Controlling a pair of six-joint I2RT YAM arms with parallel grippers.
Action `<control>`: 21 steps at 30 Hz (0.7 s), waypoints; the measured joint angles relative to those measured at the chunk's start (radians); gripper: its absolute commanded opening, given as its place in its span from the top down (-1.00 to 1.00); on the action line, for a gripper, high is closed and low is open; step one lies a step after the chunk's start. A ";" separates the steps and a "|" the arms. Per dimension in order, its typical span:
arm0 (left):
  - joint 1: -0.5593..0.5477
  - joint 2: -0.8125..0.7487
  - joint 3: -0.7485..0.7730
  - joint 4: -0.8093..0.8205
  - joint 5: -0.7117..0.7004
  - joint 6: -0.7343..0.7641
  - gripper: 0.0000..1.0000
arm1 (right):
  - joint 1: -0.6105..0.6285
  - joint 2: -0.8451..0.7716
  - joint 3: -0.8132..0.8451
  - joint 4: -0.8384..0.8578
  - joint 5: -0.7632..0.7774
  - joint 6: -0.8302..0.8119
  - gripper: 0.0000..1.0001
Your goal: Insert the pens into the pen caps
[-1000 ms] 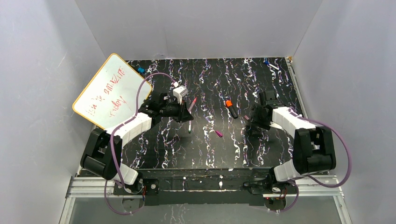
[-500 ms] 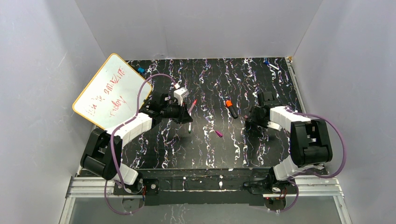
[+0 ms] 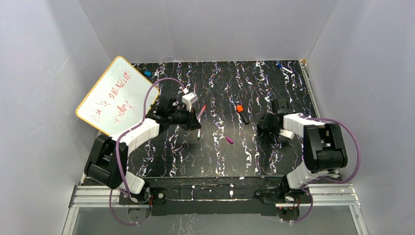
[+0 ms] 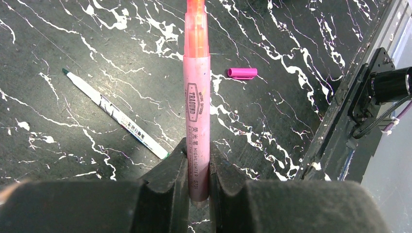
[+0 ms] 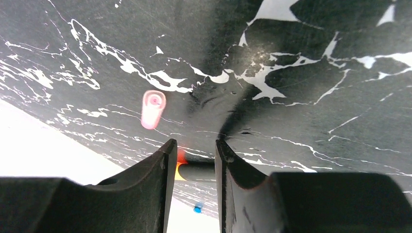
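Matt marbled table (image 4: 73, 160), smooth plastic pink pen (image 4: 197, 111), matt black left claw (image 4: 198, 162)

We look into a robotics lab test cell: plain white panels (image 3: 210, 29) box in a black marbled desk (image 3: 230, 161), an aluminium frame rail (image 3: 93, 196) runs along its near edge where the left arm (image 3: 137, 132) and right arm (image 3: 320, 147) are bolted, and a scribbled whiteboard (image 3: 115, 95) leans against the left wall.

Soft, even overhead light filled the top view. The left wrist view was crisp on the worktop (image 4: 73, 29), though the left claw (image 4: 198, 160) was blurred. The right wrist view was dim, blown out white at lower left.
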 measured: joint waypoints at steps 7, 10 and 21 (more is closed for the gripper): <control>0.000 0.000 0.000 -0.009 -0.001 0.005 1.00 | -0.016 0.000 -0.034 0.058 -0.039 0.008 0.53; 0.000 0.002 0.000 -0.012 -0.006 0.009 1.00 | -0.023 0.000 -0.026 0.058 -0.027 -0.009 0.19; 0.000 0.018 0.003 -0.019 -0.014 0.018 1.00 | -0.140 -0.037 0.477 -0.156 0.102 -0.220 -0.42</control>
